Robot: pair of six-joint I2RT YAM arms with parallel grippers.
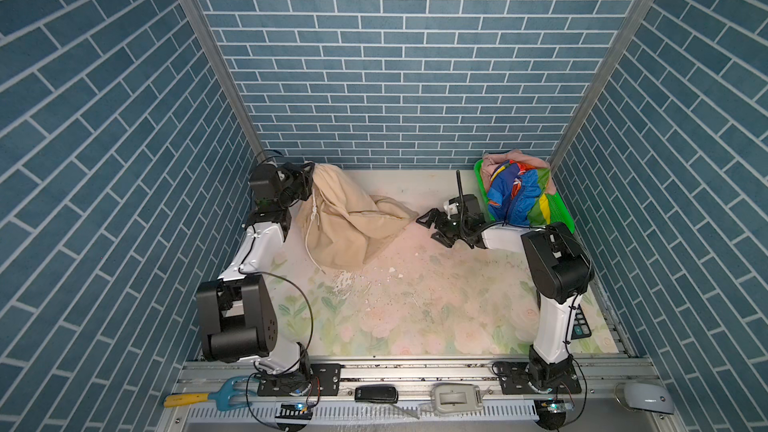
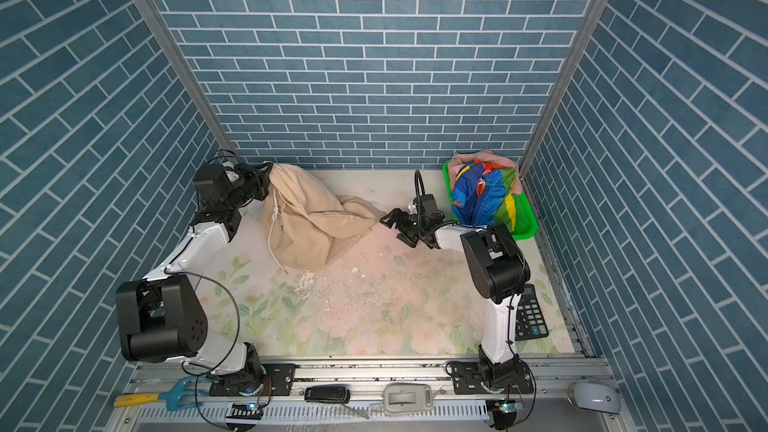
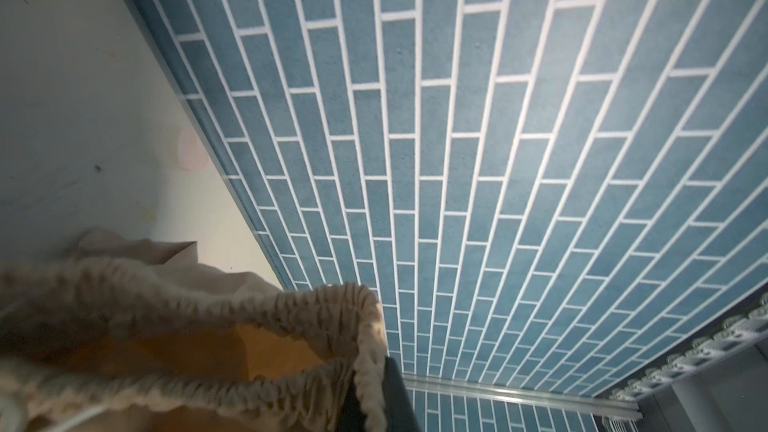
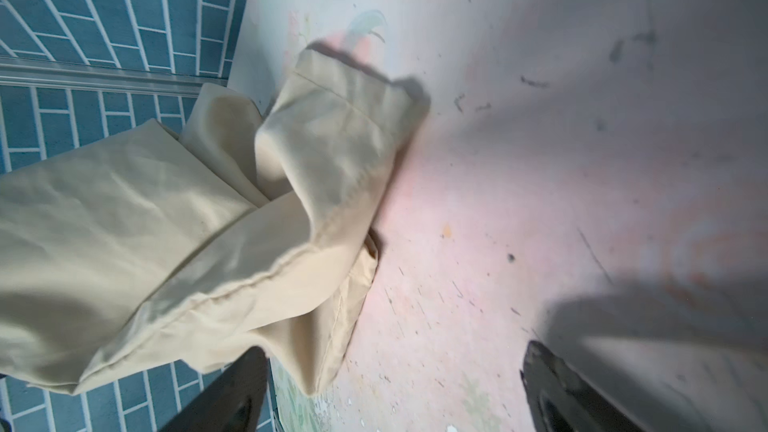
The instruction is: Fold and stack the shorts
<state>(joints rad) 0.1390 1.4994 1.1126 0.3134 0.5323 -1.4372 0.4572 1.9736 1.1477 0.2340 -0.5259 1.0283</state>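
The beige shorts (image 1: 349,222) (image 2: 307,222) hang in a crumpled drape at the back left of the table. My left gripper (image 1: 307,178) (image 2: 266,178) holds them up, shut on the gathered waistband (image 3: 365,367). A white drawstring (image 1: 309,238) dangles down. One leg hem (image 4: 324,243) trails on the table toward my right gripper (image 1: 428,228) (image 2: 392,226) (image 4: 395,392). That gripper is open, low over the table just right of the hem, with nothing between its fingers. The rainbow-striped shorts (image 1: 517,195) (image 2: 482,197) lie bunched over the pink shorts (image 1: 515,157) (image 2: 482,157).
A green mesh basket (image 1: 561,209) (image 2: 525,222) at the back right holds the two other pairs. A calculator (image 2: 530,313) lies beside the right arm's base. On the front rail are a blue fork tool (image 1: 216,396), a black remote (image 1: 376,393), a grey device (image 1: 455,398) and a mouse (image 1: 646,396). Tiled walls enclose three sides.
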